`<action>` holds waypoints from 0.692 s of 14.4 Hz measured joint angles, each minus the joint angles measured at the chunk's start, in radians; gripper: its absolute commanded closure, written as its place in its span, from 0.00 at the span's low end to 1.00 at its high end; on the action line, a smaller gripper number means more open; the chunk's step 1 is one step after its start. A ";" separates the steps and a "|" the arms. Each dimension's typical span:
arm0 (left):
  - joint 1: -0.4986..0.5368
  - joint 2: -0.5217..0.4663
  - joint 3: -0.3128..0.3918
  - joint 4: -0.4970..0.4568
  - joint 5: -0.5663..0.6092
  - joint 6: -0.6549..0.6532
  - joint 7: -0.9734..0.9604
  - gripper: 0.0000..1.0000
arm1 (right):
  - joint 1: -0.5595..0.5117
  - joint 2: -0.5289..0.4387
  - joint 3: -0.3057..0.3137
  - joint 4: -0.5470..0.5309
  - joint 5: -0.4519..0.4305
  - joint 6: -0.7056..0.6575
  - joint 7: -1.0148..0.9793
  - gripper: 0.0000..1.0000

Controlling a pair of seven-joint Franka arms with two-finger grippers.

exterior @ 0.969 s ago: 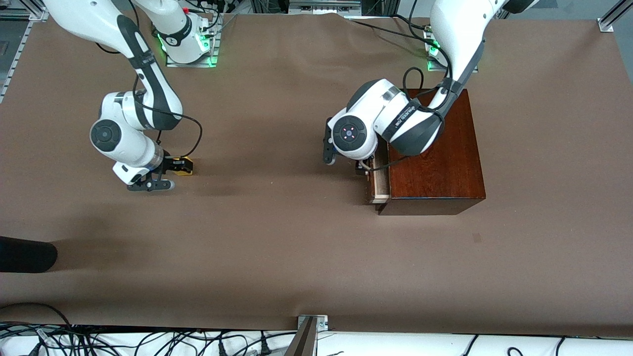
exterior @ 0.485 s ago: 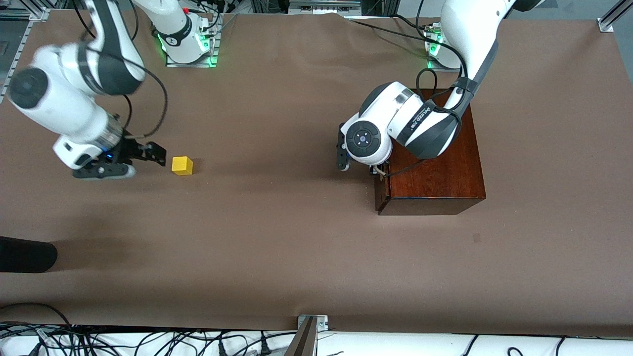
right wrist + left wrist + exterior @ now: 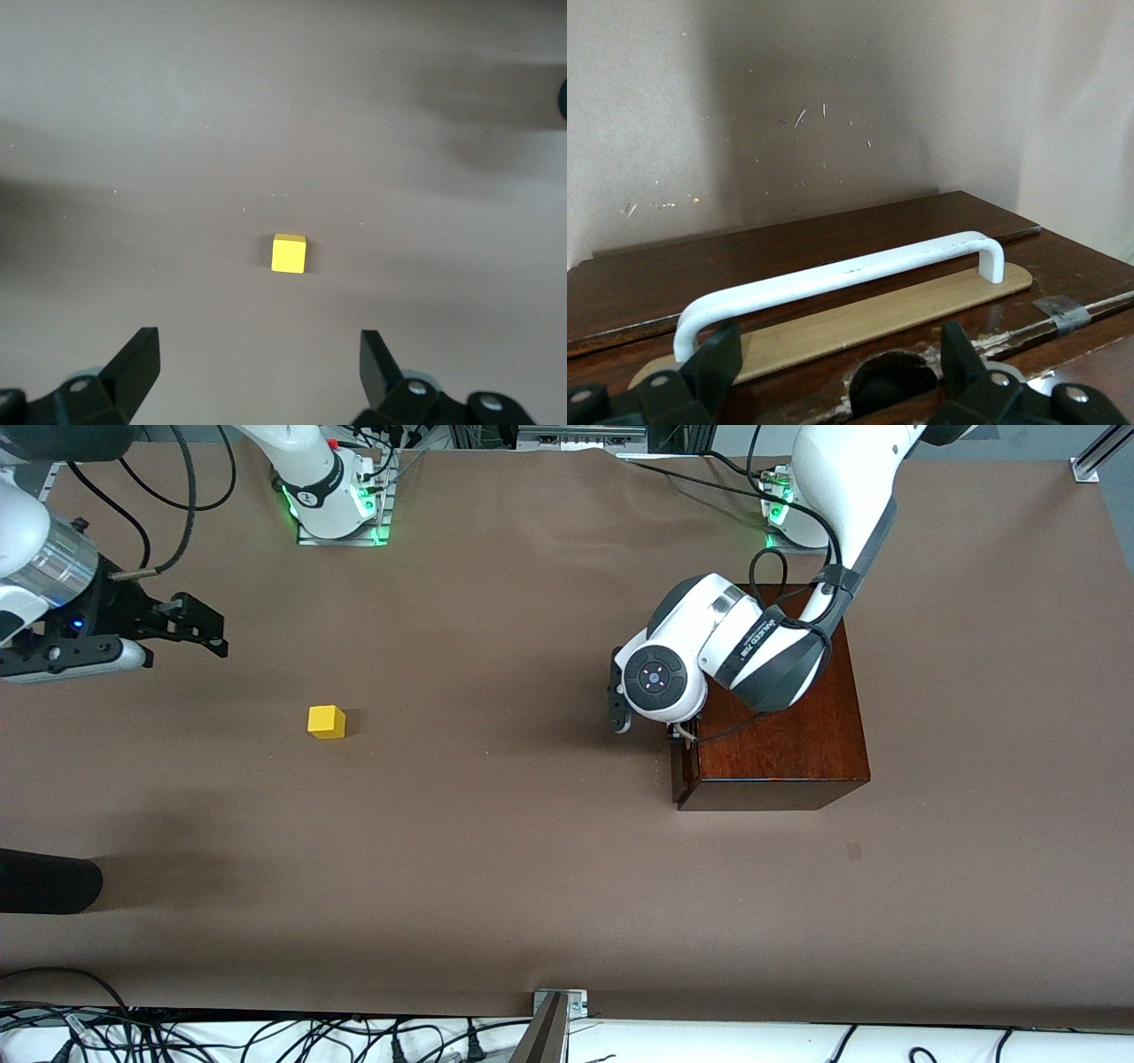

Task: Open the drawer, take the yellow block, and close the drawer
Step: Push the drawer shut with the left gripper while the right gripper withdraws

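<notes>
The yellow block [image 3: 326,721] sits alone on the brown table toward the right arm's end, and it also shows in the right wrist view [image 3: 289,253]. My right gripper [image 3: 205,631] hangs open and empty, raised above the table, off to the side of the block; its fingertips [image 3: 139,351] are well apart. The drawer [image 3: 679,772] is pushed into the reddish-brown wooden box [image 3: 780,735], with no pale inside showing. My left gripper [image 3: 837,372] stands open right in front of the drawer's white bar handle [image 3: 833,279], not gripping it. In the front view the left wrist hides it.
A dark rounded object [image 3: 44,880] pokes in at the table's edge at the right arm's end, nearer the front camera. Cables run along the table's front edge. A metal bracket [image 3: 558,1005] stands at the middle of that edge.
The drawer has slid shut under my left gripper. My right gripper opened wider at the yellow block on the table, then rose and swung away toward the right arm's end.
</notes>
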 measured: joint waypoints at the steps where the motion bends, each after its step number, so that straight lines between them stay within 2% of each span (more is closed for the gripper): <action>1: 0.000 -0.002 -0.001 0.000 0.000 0.000 0.000 0.00 | -0.001 0.006 -0.001 0.008 0.000 -0.004 -0.005 0.00; 4: -0.001 -0.022 -0.019 0.002 -0.010 0.002 0.000 0.00 | -0.001 0.018 -0.002 0.012 -0.003 -0.005 -0.008 0.00; 6: -0.003 -0.052 -0.042 0.006 -0.060 0.006 -0.002 0.00 | -0.001 0.019 -0.002 0.012 -0.016 -0.008 -0.008 0.00; 8: -0.004 -0.106 -0.045 0.011 -0.120 0.006 -0.005 0.00 | -0.001 0.019 -0.001 0.014 -0.041 -0.008 -0.009 0.00; 10: 0.013 -0.176 -0.037 0.016 -0.127 0.006 -0.033 0.00 | 0.000 0.020 0.003 0.023 -0.067 -0.010 -0.009 0.00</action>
